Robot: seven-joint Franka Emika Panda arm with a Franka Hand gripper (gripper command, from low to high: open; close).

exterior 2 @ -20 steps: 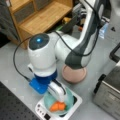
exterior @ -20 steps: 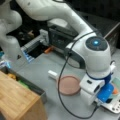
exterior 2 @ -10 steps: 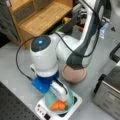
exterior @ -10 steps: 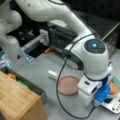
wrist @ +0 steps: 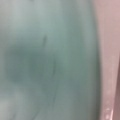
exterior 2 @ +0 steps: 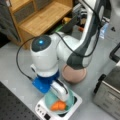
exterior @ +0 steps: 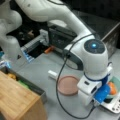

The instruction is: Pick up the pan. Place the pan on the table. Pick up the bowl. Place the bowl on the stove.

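Note:
The pink-brown pan (exterior: 68, 85) lies flat on the grey table (exterior: 50, 65), its cream handle (exterior: 52, 74) pointing to a front view's left; in a front view the pan (exterior 2: 73, 75) shows partly behind the arm. The teal bowl (exterior 2: 71, 98) sits on the white stove (exterior 2: 41, 108), with an orange item (exterior 2: 58, 105) inside it. My gripper (exterior 2: 61, 93) reaches down into the bowl, and its fingertips are hidden there. In a front view the bowl (exterior: 115, 83) peeks out behind the wrist, over the stove (exterior: 112, 106). Teal bowl surface (wrist: 45, 62) fills the wrist view.
A light wooden block (exterior: 17, 100) stands at a front view's bottom left, and a wooden shelf (exterior 2: 37, 17) at a front view's top left. The silver toaster oven (exterior 2: 110, 87) sits right of the stove. A black cable (exterior: 58, 95) loops over the table beside the pan.
The wrist has shifted slightly over the stove. The bowl stays on the stove and the pan has not moved.

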